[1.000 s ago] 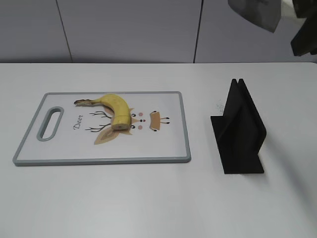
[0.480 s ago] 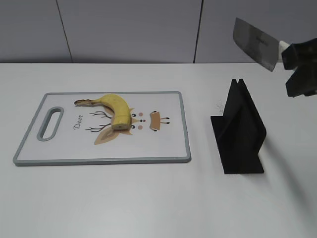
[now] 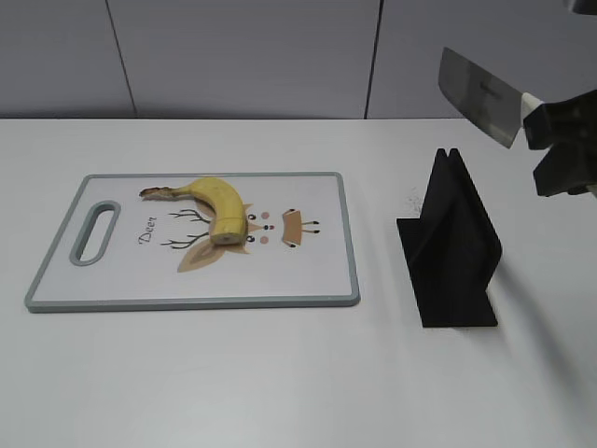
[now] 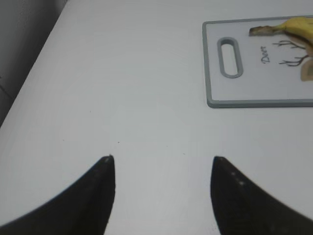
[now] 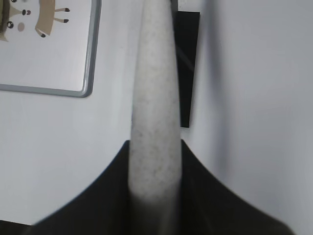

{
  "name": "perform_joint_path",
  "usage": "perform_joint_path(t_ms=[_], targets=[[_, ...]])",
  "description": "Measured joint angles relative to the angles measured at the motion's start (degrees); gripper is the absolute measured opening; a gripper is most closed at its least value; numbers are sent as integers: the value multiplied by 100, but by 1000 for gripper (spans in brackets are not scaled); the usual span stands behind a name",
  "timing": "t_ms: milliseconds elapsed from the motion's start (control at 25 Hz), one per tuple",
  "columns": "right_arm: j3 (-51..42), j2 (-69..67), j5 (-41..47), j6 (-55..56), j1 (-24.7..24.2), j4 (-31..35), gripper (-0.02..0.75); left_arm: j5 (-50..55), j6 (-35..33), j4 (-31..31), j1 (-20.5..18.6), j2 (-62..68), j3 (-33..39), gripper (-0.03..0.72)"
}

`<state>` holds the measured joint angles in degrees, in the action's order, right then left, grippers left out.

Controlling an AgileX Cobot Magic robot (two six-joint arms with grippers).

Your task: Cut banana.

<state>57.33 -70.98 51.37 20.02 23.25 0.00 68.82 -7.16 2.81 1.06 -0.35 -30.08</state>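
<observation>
I count one banana, lying on the one cutting board on the left half of the white surface. Its stem points toward the board's handle slot, and its cut end rests beside the deer drawing. One small tan part of the drawing is printed on the same board, a little apart to the right of the banana.

My right claw is up at the right edge of the exterior view, clamped on the pale speckled handle of one cleaver. The broad blade slants up and to the left, in the air above the one black knife stand, not touching it. In the right wrist view the handle runs straight out between the two dark fingers, with the stand and a corner of the board below.

My left claw hangs parted with nothing between its two tips, over bare surface well left of the board.
</observation>
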Motion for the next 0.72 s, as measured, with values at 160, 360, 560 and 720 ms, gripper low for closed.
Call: perform_joint_path(t_ms=[160,360,560,720], targets=[[0,0,-18,32,0,0,178,-554,0,-354,0,0,214,591],[0,0,-25,87,0,0,178,-672,0,-409,0,0,232,591],[0,-72,-36,247,0,0,178,-673,0,-404,0,0,232,591],[0,-360,-42,280,0,0,178,-673,0,-404,0,0,232,591]])
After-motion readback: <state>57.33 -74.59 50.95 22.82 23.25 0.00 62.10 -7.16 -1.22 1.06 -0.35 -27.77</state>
